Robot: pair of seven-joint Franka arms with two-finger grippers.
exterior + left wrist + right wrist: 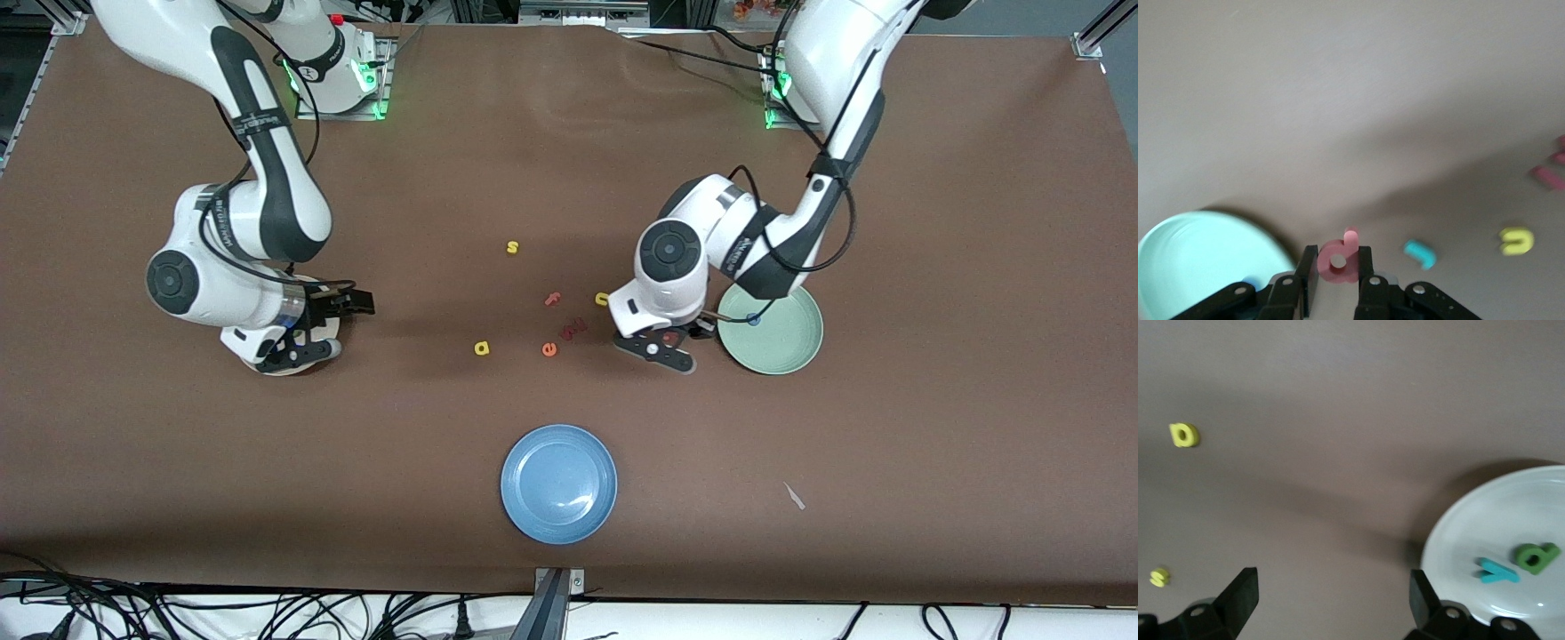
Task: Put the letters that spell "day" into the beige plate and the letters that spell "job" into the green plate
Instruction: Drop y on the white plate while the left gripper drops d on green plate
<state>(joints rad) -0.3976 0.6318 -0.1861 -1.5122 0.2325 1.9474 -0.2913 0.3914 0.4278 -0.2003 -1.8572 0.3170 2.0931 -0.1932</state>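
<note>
While my two arms work at either end of the brown surface (pixel 933 222), the job looks a little over half done. My beige plate (pixel 1471 540) sits under my right arm, toward that arm's end, and already holds the dark green d (pixel 1537 557) and the teal y (pixel 1498 571). My green plate (pixel 787 342) lies beside my left arm and holds the blue o (pixel 754 319). A blue plate (pixel 559 483) rests nearest the front camera, with nothing in it and no part in the task.

Left to move, as I judge it: the yellow a (pixel 481 348), lying loose between the two arms, must go to the beige plate. The teal j (pixel 1421 253) lies on the surface just beside my left pincer (pixel 1338 283) and belongs in the green plate.

That left pincer is pinching the salmon d (pixel 1339 257) just beside the green plate's rim, not yet over it. My right pincer (pixel 1331 593) hangs over the beige plate's edge, jaws spread wide and holding nothing.
</note>
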